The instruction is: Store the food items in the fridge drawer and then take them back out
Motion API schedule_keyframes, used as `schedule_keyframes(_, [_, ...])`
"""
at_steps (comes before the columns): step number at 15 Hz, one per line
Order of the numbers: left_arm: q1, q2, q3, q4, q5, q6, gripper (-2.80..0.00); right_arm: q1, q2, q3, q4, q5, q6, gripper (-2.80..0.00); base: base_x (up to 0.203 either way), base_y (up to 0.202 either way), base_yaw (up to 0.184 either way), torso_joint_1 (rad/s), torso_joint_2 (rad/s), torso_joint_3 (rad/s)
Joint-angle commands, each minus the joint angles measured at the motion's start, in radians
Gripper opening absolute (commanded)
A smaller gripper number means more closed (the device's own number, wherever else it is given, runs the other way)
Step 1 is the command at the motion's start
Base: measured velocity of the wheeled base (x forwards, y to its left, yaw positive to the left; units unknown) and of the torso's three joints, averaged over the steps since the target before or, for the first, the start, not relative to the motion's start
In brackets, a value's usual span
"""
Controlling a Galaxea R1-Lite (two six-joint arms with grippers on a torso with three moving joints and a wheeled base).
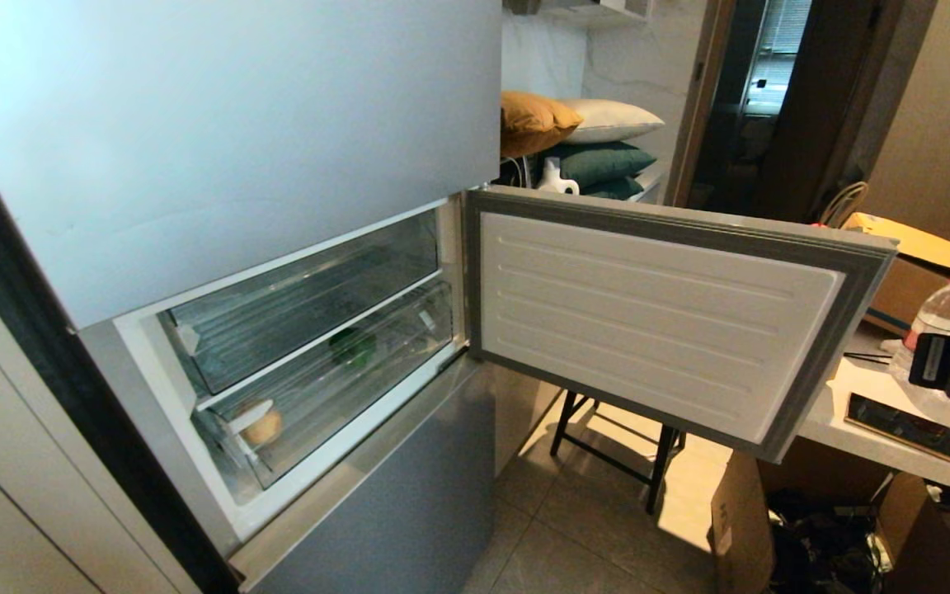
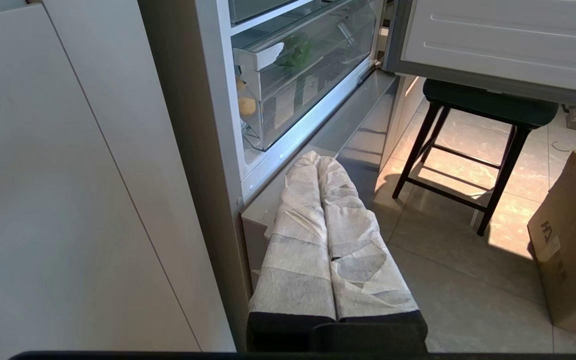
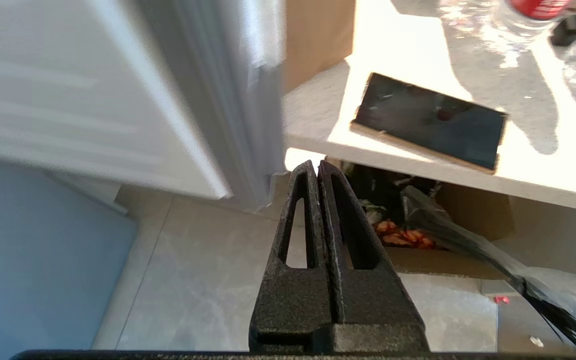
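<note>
The silver-grey fridge has its middle door swung open to the right. Inside, the clear fridge drawer is pushed in. Through its transparent front I see the green pepper at the back and the tan potato near the left front corner. Both also show in the left wrist view, the pepper and the potato. My left gripper, wrapped in white, hangs shut and empty low beside the fridge. My right gripper is shut and empty, near the open door's lower corner and the table edge.
A second clear bin sits above the drawer. A black stool stands under the open door. To the right, a white table carries a phone and a water bottle. A cardboard box stands on the floor.
</note>
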Motion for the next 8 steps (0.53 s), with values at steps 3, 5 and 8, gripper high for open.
schedule_keyframes(3, [0.000,0.000,0.005,0.000,0.000,0.000,-2.80,-0.015,0.068,-0.066,-0.002,0.000,0.006,-2.80,0.000,0.000,0.000,0.000,0.00,0.000])
schedule_keyframes(5, [0.000,0.000,0.005,0.000,0.000,0.001,-2.80,-0.016,0.114,-0.120,-0.001,0.000,0.011,-2.80,0.000,0.000,0.000,0.000,0.00,0.000])
schedule_keyframes(8, [0.000,-0.002,0.005,0.000,0.000,0.001,-2.80,-0.029,0.190,-0.195,0.000,0.000,0.009,-2.80,0.000,0.000,0.000,0.000,0.00,0.000])
